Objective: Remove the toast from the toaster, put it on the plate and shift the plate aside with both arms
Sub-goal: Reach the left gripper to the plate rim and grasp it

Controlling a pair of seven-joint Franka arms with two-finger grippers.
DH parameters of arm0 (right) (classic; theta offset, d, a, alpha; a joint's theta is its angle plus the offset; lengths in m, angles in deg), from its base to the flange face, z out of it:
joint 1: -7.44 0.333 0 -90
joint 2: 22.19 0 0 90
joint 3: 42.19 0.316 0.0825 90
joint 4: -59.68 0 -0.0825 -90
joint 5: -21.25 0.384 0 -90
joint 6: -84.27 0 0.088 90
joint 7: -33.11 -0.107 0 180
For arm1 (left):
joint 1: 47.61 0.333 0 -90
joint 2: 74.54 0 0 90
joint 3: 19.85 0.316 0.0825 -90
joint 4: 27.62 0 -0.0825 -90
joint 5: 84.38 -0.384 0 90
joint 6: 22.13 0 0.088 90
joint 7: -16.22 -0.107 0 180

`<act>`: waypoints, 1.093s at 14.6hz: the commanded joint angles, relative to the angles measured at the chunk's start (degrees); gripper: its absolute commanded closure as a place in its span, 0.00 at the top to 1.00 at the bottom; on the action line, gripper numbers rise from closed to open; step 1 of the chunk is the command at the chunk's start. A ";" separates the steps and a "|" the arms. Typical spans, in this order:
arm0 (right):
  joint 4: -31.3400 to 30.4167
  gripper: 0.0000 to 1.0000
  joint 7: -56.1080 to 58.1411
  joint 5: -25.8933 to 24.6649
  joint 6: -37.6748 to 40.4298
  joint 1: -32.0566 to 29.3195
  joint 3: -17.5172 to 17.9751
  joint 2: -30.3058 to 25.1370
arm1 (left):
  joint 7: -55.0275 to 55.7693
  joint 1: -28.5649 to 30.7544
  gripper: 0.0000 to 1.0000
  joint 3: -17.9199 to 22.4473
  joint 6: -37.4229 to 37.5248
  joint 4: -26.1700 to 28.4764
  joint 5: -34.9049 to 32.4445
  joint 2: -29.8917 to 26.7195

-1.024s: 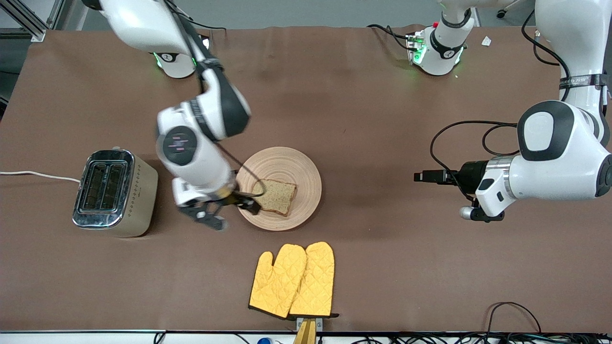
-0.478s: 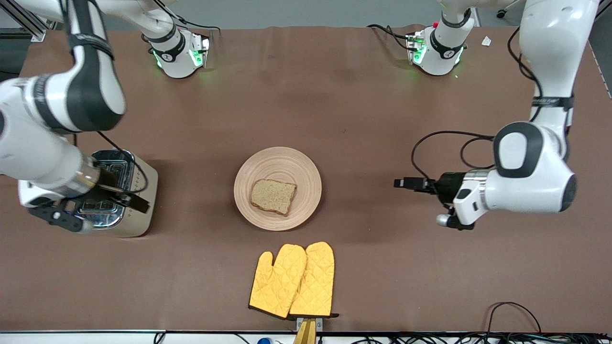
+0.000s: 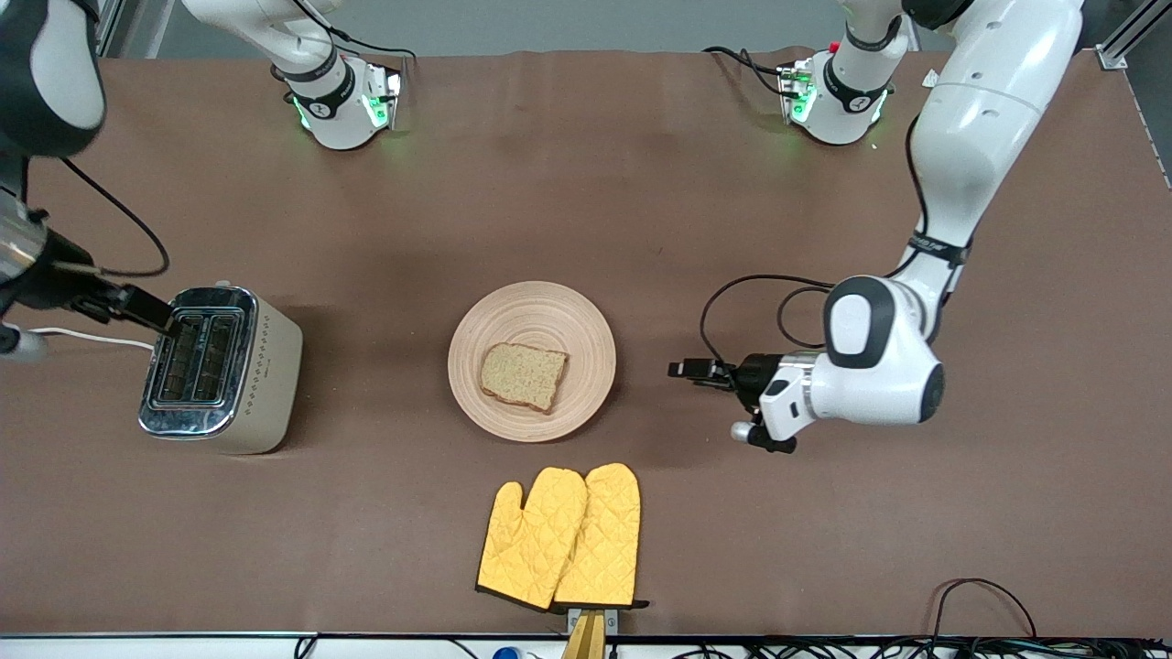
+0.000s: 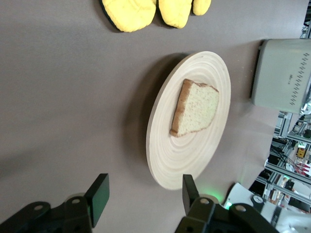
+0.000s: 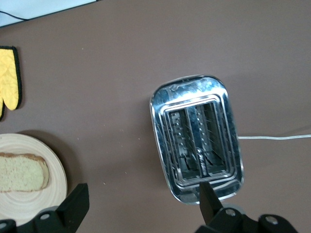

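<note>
Toast [image 3: 523,376] flat on plate [image 3: 586,320]; left gripper [image 4: 141,200] beside plate, right gripper [image 5: 141,204] above toaster [image 3: 220,369], both jaws apart.

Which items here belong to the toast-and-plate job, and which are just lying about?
Job items:
- toast, lying on the plate
- plate
- left end effector, open, beside the plate
- right end effector, open, over the toaster
- toaster, slots empty

Lying about:
- yellow oven mitts
</note>
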 commanded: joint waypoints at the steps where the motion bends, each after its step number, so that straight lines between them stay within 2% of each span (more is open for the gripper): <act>1: -3.48 1.00 1.68 -2.34 1.60 -1.31 1.11 -6.35 | -0.98 -3.28 0.63 -0.23 -7.19 1.99 2.40 0.89; 5: -3.56 1.00 1.77 -4.02 3.72 -1.05 1.37 -9.53 | -1.16 -7.94 0.62 -0.23 -16.60 2.17 6.89 4.67; 9: -2.69 1.00 1.95 -4.28 6.09 -0.79 1.55 -9.27 | -1.16 -9.44 0.59 -0.23 -18.99 1.91 8.03 7.31; 16: -1.10 1.00 2.03 -3.49 7.94 -0.70 1.64 -9.09 | -1.25 -11.82 0.30 -0.31 -19.08 1.82 10.49 8.54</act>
